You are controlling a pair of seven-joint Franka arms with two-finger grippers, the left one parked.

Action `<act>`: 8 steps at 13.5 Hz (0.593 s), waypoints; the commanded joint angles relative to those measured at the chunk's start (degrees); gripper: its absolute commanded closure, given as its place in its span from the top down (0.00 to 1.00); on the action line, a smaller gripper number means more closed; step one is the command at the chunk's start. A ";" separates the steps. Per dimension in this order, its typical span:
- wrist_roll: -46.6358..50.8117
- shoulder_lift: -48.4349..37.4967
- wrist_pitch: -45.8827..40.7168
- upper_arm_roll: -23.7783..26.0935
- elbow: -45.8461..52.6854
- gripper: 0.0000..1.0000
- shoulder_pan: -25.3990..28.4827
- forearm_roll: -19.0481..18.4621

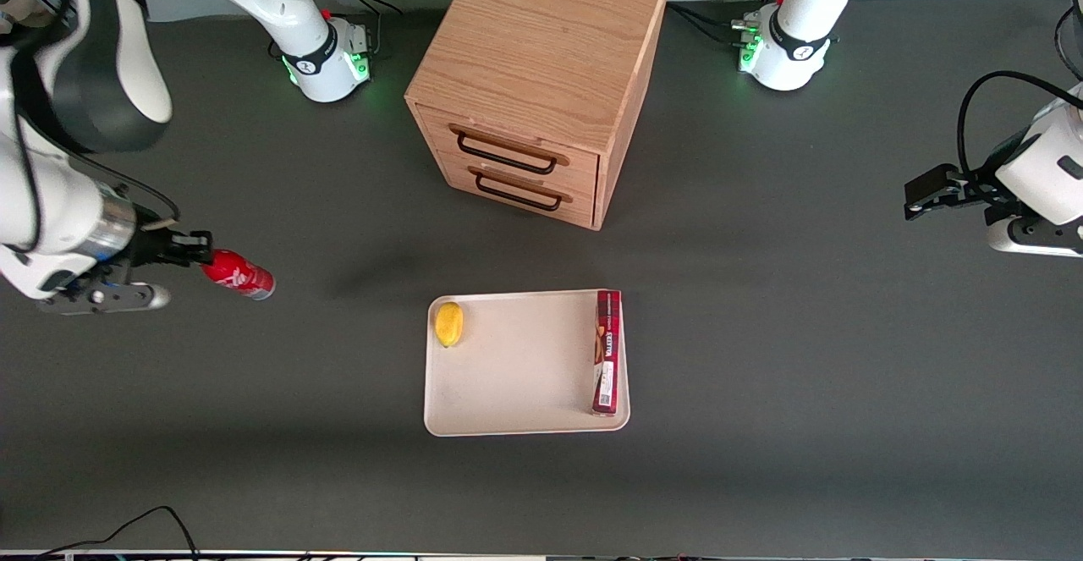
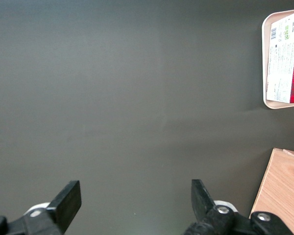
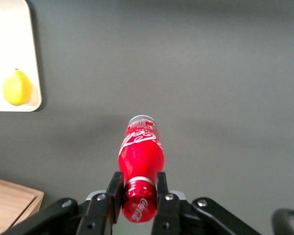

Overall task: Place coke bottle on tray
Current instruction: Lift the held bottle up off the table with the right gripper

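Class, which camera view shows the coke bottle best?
The right wrist view: the coke bottle fills it, lettering readable, neck clamped in the gripper. The front view shows it small, away from the tray. The left wrist view misses it.

- White, rounded working arm [image 1: 51,197] with a black band and black cable.
- Black gripper [image 1: 200,248]; silver screws on its fingers [image 3: 160,196].
- Green-lit base [image 1: 326,57].

Tray [image 3: 14,54] cut off at right wrist picture edge, only one corner visible. Gripper [image 3: 137,193] fingers [image 3: 115,193] cover coke bottle [image 3: 139,156] neck. Red box [image 1: 607,351] lettering too small to read.
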 commanded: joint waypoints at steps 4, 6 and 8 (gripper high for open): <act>1.16 1.91 -17.86 0.08 20.26 0.00 -0.08 0.39; 1.25 2.00 -17.95 0.17 20.88 0.00 0.01 0.39; 5.79 4.19 -17.34 0.95 21.75 0.00 0.79 0.39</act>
